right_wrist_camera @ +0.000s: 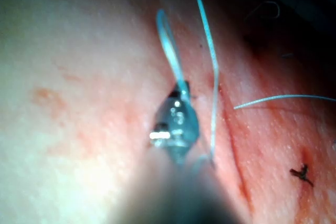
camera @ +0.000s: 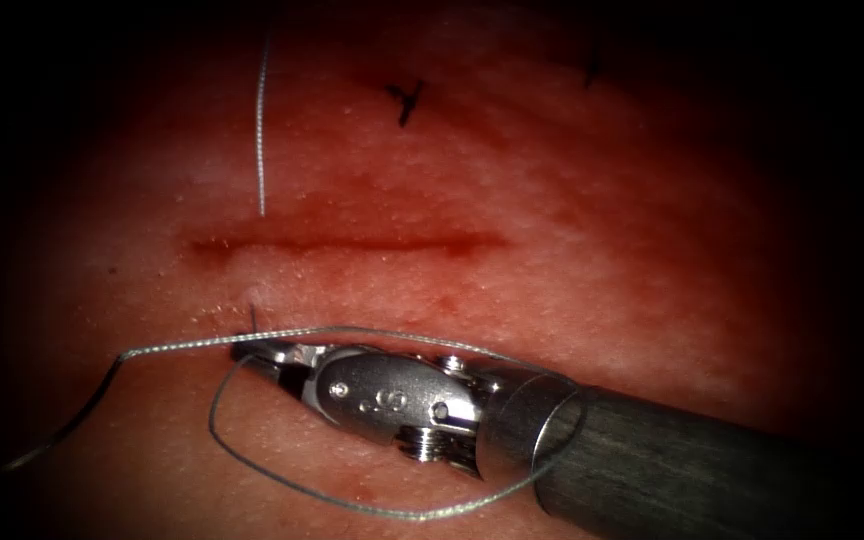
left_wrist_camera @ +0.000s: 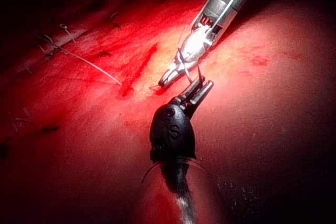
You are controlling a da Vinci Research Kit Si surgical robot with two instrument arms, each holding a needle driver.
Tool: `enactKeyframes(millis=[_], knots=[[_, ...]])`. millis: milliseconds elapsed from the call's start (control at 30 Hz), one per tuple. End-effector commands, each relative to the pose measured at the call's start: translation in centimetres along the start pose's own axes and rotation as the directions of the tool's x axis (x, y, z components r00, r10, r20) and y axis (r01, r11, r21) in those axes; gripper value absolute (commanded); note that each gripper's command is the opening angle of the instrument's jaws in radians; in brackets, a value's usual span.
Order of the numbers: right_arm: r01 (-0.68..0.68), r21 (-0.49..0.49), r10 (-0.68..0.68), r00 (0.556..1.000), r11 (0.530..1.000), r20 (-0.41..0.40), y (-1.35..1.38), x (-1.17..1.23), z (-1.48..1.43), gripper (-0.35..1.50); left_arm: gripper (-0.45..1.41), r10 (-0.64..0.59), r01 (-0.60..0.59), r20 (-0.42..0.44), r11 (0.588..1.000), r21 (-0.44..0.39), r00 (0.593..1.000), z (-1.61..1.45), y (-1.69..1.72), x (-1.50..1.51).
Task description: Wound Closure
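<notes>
Tissue [camera: 652, 250] lies lit — right tool [camera: 252, 352], below the cut [camera: 342, 241], pinches looped thread [camera: 372, 510]; knot-tying seemingly needs steady tension.

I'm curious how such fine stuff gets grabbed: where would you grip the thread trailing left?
Probably on the thread, along its straight run left of the right end effector, coming from above: there it hangs above the tissue, clear of the loop around the shaft. That end effector's jaws seem shut on the thread.
</notes>
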Motion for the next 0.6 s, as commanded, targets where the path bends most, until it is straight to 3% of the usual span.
enactKeyframes(millis=[33,333,600], knots=[[0.005,-0.003,-0.005,1.000,1.000,-0.003,0.04,-0.01,0.09,-0.35,-0.45,-0.009,0.008,-0.005,1.000,-0.007,1.000,0.01,-0.06,-0.01],[0.028,0.009,-0.028,1.000,1.000,-0.013,-0.12,0.09,-0.07,-0.35,-0.45,-0.044,0.045,-0.009,0.998,0.048,0.999,-0.18,-0.15,0.05],[0.043,0.019,-0.042,0.999,0.999,-0.023,-0.38,0.33,-0.22,-0.35,-0.45,0.012,-0.014,0.012,0.989,0.148,1.000,0.12,-0.29,-0.02]])
